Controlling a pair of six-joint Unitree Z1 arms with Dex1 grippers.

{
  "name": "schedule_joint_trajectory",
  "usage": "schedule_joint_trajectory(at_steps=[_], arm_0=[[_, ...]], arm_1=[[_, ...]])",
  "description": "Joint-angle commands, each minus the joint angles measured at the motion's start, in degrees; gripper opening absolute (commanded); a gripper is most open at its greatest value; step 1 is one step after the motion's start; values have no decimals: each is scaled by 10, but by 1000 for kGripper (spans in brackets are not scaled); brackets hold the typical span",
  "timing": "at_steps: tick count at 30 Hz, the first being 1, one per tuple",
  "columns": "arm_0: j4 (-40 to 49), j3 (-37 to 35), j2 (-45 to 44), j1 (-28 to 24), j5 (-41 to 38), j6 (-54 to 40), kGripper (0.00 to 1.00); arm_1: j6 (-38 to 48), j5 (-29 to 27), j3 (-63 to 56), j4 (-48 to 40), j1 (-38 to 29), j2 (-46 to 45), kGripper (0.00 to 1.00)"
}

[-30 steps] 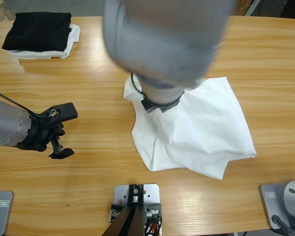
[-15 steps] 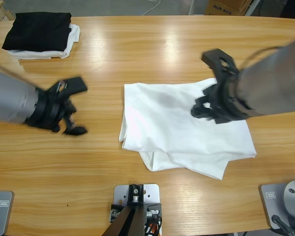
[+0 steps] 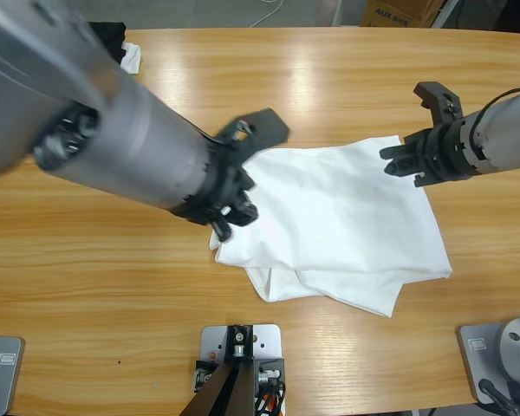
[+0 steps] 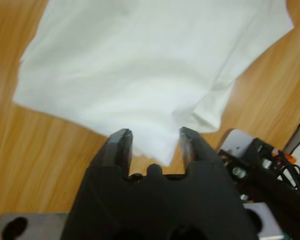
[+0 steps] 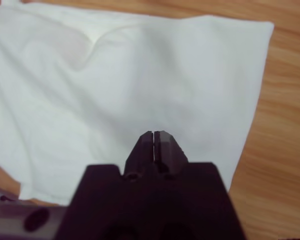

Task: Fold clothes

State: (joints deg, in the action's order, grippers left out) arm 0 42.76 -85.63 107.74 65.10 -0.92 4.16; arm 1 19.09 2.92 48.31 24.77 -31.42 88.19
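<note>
White cotton is all I have between the two arms: the T-shirt (image 3: 338, 221) lies crumpled on the wooden counter (image 3: 113, 286), right of the middle, its lower edge doubled over itself. Half a second ago my left gripper (image 3: 243, 173) hung well off to the left over bare wood; now it has swung in over the shirt's left edge, its jaws spread wide with the shirt's corner below them and nothing held. My right gripper (image 3: 420, 139) has pulled back from over the cloth to its upper right corner; in its wrist view the jaws are pressed together, empty. The big left arm now hides most of the black garment (image 3: 113, 35) and the white cloth (image 3: 132, 57) in the far left corner.
</note>
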Motion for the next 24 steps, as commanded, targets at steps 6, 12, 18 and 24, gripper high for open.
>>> schedule_joint_trajectory(at_steps=[6,12,18,24], arm_0=[[-61,38,124,44,-25,38,0],[-78,39,139,48,-25,60,0],[-82,43,154,53,-25,75,0],[-91,42,173,53,-27,77,0]], arm_1=[[-45,44,-16,-52,64,68,0],[-60,52,-14,-80,84,110,0],[-61,53,-9,-112,121,158,0],[-69,49,-9,-119,165,166,0]])
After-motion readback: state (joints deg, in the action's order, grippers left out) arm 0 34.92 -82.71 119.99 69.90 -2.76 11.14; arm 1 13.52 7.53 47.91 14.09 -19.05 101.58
